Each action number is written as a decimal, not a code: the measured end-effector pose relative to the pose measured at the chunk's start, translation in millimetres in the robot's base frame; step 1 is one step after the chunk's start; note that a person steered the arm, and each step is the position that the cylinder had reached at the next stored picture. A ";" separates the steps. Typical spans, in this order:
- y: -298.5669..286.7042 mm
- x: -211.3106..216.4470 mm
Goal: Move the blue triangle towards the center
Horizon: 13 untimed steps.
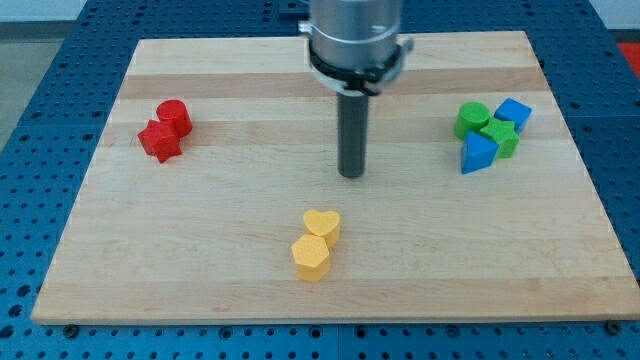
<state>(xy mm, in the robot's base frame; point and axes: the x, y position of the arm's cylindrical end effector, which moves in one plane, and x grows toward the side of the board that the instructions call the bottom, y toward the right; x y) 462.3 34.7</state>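
The blue triangle (478, 153) lies at the view's right, at the lower edge of a cluster with a green cylinder (472, 119), a green star-like block (500, 135) and a blue cube-like block (514, 112). My tip (352, 174) rests on the board near the middle, well to the left of the blue triangle and apart from every block.
A red cylinder (175, 116) and a red star-like block (159, 140) sit together at the view's left. A yellow heart (322, 224) and a yellow hexagon (311, 257) sit together below my tip. The wooden board (120, 270) lies on a blue perforated table.
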 end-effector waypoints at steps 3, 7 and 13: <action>135.7 14.5; 147.3 -18.1; 107.7 -87.3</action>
<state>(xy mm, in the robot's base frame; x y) 375.0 142.5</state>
